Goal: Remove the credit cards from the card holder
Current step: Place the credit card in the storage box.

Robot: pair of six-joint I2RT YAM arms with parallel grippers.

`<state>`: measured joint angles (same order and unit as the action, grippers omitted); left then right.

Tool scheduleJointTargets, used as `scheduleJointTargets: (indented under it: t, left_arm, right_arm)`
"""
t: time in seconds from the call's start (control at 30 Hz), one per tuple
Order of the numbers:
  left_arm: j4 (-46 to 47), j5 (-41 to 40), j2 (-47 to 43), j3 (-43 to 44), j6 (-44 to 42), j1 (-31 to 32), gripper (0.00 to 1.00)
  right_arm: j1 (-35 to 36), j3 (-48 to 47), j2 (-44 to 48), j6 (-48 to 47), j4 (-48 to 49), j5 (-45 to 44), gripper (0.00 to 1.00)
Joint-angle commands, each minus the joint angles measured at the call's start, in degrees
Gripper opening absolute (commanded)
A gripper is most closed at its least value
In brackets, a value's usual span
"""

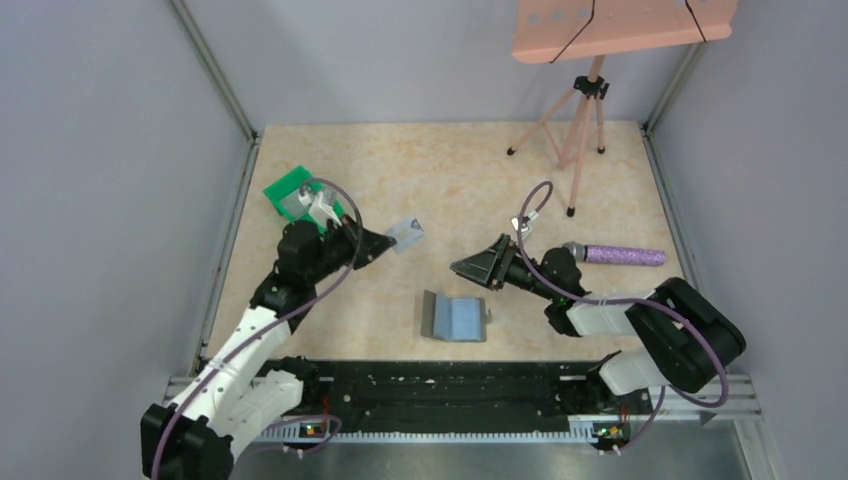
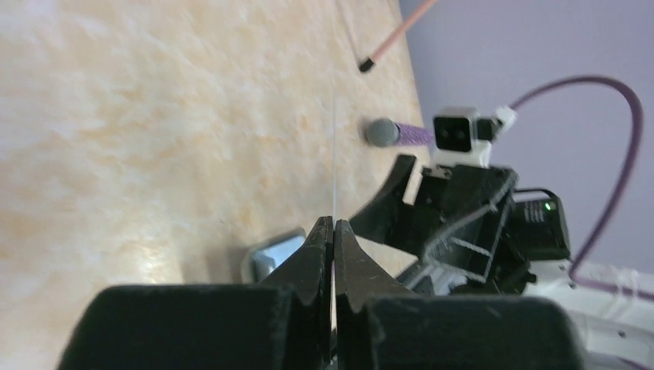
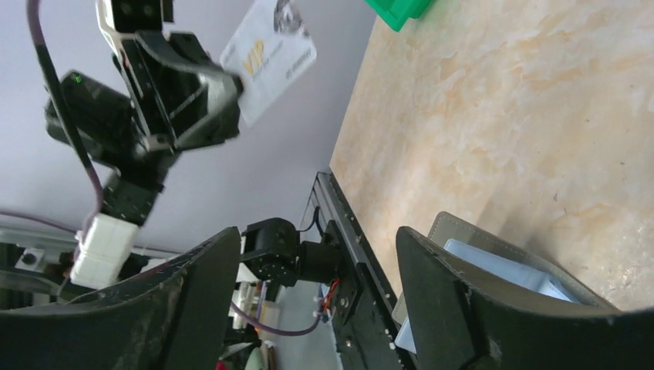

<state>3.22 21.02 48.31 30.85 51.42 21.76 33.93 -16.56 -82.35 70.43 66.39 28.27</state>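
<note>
left gripper [image 1: 388, 241]: jaws pressed together on the edge of a credit card [image 1: 407, 234], card lifted off the table [image 1: 330, 300] | right gripper [image 1: 468, 268]: jaws spread, empty | card holder [image 1: 455, 317]: lying open on table between both arms, near front edge

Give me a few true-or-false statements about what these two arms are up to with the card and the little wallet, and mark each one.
1. The left hand pinches a card up in the air. True.
2. The right hand is clamped on the card holder. False: it is open and empty, apart from the holder.
3. The card holder lies unfolded on the table, between the two arms. True.
4. The purple microphone lies inside the green bin. False: it lies on the table by the right arm, and the bin is over by the left arm.
</note>
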Motion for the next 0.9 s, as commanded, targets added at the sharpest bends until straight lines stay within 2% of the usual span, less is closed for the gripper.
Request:
scheduleJointTargets:
  t: [0.0, 0.17, 0.4, 0.53, 0.73, 0.87]
  left_arm:
    - [-15.25, -1.05, 2.92, 10.31, -12.20, -6.43, 0.00]
    - [-18.56, 4.29, 8.33, 15.82, -16.36, -17.57, 0.00]
    - [-16.53, 14.09, 17.30, 21.47, -15.11, -30.71, 0.00]
    - [-21.23, 14.56, 23.15, 27.49, -19.28, -35.69, 0.00]
    - [-28.43, 16.58, 32.31, 35.59, -24.51, -39.78, 0.00]
    - [-27.98, 20.58, 36.77, 36.88, -24.26, -42.97, 0.00]
  right_arm:
    - [-0.46, -2.84, 6.10, -8.90, -8.65, 2.86, 0.79]
    - [-0.47, -3.44, 13.10, -15.68, -20.72, 3.56, 0.83]
    - [-0.45, -4.69, 20.82, -23.29, -34.42, 1.97, 0.83]
    - [-0.45, -3.97, 22.14, -24.14, -35.02, 2.21, 0.83]
    - [-0.45, -3.47, 20.38, -24.09, -33.37, 3.71, 0.82]
    - [-0.43, -4.12, 19.09, -23.76, -32.76, 5.19, 0.82]
